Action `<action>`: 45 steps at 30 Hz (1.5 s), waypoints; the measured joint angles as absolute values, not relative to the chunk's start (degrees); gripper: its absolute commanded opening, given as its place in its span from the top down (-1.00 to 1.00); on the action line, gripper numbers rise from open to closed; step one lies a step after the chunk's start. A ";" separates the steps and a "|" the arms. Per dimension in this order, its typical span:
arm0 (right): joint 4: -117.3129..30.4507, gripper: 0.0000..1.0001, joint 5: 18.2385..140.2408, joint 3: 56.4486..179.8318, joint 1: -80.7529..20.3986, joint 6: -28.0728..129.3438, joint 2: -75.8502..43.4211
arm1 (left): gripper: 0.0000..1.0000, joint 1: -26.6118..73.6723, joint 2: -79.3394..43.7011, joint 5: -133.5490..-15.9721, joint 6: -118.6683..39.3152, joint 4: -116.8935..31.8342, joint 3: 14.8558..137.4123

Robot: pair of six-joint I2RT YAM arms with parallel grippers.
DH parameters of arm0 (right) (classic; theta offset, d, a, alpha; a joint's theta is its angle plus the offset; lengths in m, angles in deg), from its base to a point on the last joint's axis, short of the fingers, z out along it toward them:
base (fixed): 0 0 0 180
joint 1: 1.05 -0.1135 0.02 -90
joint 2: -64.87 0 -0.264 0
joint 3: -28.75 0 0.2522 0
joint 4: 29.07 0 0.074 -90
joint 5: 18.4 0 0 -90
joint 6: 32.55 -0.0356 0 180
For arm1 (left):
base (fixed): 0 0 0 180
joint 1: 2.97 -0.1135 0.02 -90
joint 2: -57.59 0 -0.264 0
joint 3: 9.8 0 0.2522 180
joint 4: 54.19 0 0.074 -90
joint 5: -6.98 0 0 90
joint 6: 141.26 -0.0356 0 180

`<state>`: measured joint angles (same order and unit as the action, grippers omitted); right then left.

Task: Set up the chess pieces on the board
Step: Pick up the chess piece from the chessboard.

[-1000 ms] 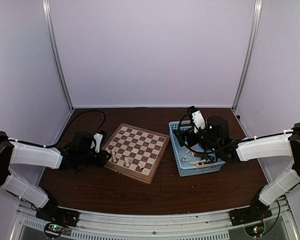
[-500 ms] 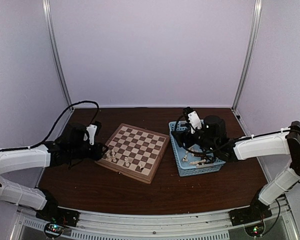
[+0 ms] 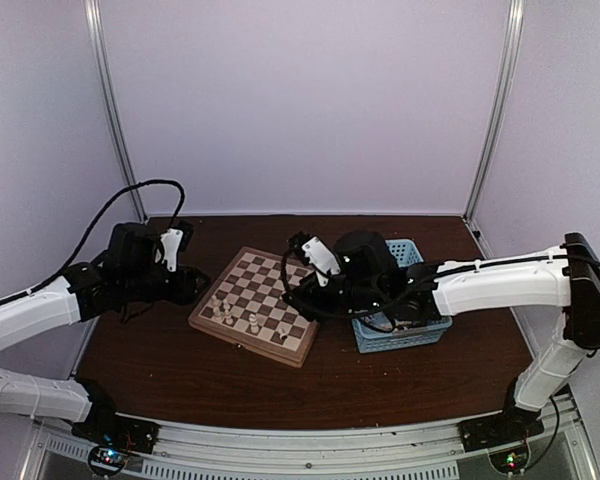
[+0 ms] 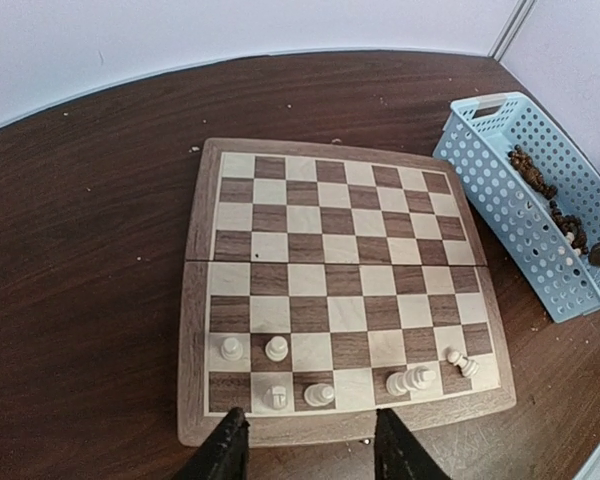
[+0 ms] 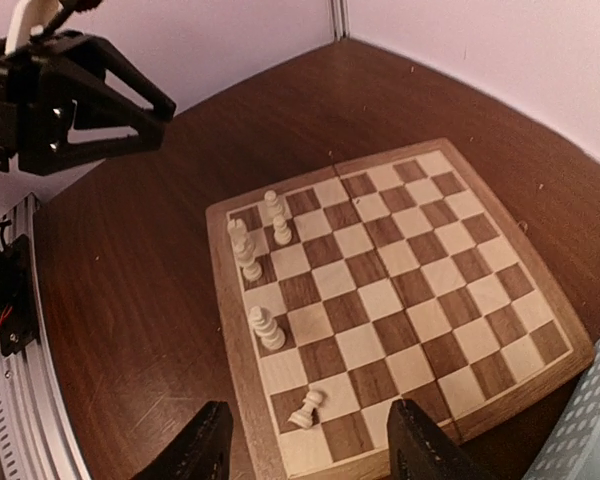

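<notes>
The board (image 3: 270,280) lies at the table's middle left and also shows in the left wrist view (image 4: 340,250) and the right wrist view (image 5: 410,280). Several cream-white chess pieces (image 4: 276,348) stand along its near rows (image 3: 252,323). One white pawn (image 5: 306,410) is tipped over near the corner. My left gripper (image 3: 192,285) hovers off the board's left edge, open and empty (image 4: 310,445). My right gripper (image 3: 298,292) hangs over the board's right part, open and empty (image 5: 310,440). Dark brown pieces (image 4: 540,180) lie in the basket.
A light-blue perforated basket (image 3: 405,330) stands right of the board, partly hidden by my right arm; its wall shows in the left wrist view (image 4: 520,210). A black cable (image 3: 130,195) loops behind my left arm. Purple walls close in the table.
My right gripper has swung left from the basket to over the board. My left arm has risen and drawn back from the board's left edge.
</notes>
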<state>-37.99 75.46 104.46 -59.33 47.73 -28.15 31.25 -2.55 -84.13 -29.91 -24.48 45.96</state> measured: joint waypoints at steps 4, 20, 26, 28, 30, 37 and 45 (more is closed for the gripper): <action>-45.73 -0.07 77.01 109.25 -60.71 43.80 -33.33 | 0.11 31.25 -1.00 -83.91 -29.91 -22.23 45.96; -69.47 0.19 75.61 127.61 -61.34 39.45 -49.15 | 0.07 31.25 1.05 -81.85 -29.91 -18.89 45.96; -73.25 0.19 74.41 131.30 -61.76 38.90 -52.91 | 0.07 31.25 0.94 -81.39 -29.91 -19.17 45.55; -73.77 0.18 74.25 131.63 -62.00 38.69 -53.78 | 0.07 31.25 0.68 -81.09 -29.93 -19.28 45.53; -74.56 0.12 74.06 132.15 -62.28 38.27 -54.55 | 0.07 31.25 0.35 -80.83 -29.93 -19.34 45.53; -75.54 0.22 72.75 135.04 -62.81 37.07 -57.13 | 0.07 31.25 0.25 -80.39 -29.93 -19.34 45.48; -76.62 0.45 70.04 136.02 -63.07 37.07 -57.85 | 0.07 31.25 0.40 -80.39 -29.96 -19.34 45.24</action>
